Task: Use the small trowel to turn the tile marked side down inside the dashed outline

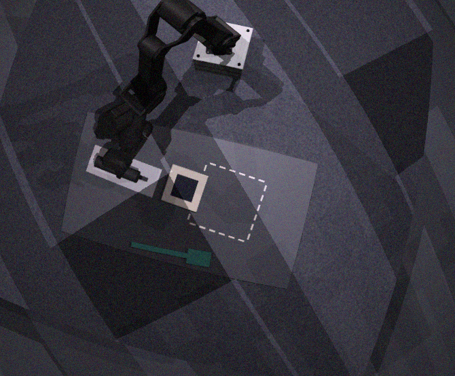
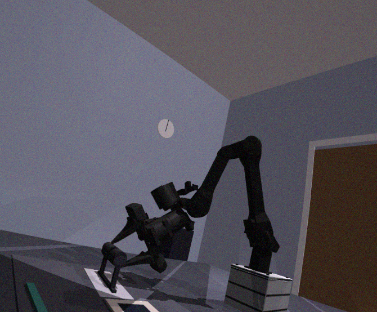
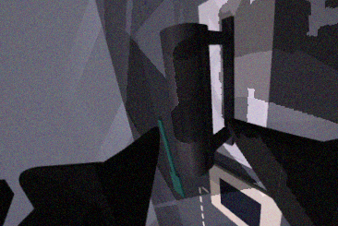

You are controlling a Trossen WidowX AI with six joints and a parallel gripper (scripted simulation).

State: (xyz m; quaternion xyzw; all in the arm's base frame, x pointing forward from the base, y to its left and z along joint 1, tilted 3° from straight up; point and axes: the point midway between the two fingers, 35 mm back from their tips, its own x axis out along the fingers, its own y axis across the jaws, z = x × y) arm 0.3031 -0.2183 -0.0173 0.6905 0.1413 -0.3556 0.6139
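The trowel has a flat white blade (image 1: 150, 186) (image 3: 256, 110) lying on the mat, with a raised black handle (image 2: 113, 254) (image 3: 190, 124) on two posts. My gripper (image 1: 118, 169) (image 2: 118, 253) (image 3: 192, 127) is open at the handle, one finger to each side in the wrist view. Contact cannot be told. The cream tile (image 1: 168, 194) (image 2: 115, 306) (image 3: 272, 211) lies flat, its dark square mark facing up. It covers part of the left side of the dashed outline (image 1: 212, 164). In the top view, the gripper hides the middle of the trowel.
A teal flat tool (image 1: 198, 257) (image 2: 36, 298) (image 3: 167, 148) with a long thin handle lies near the mat's front edge. The grey mat (image 1: 292, 202) is crossed by shadows and light patches. The robot's white base (image 1: 240, 52) (image 2: 277, 292) stands behind the mat.
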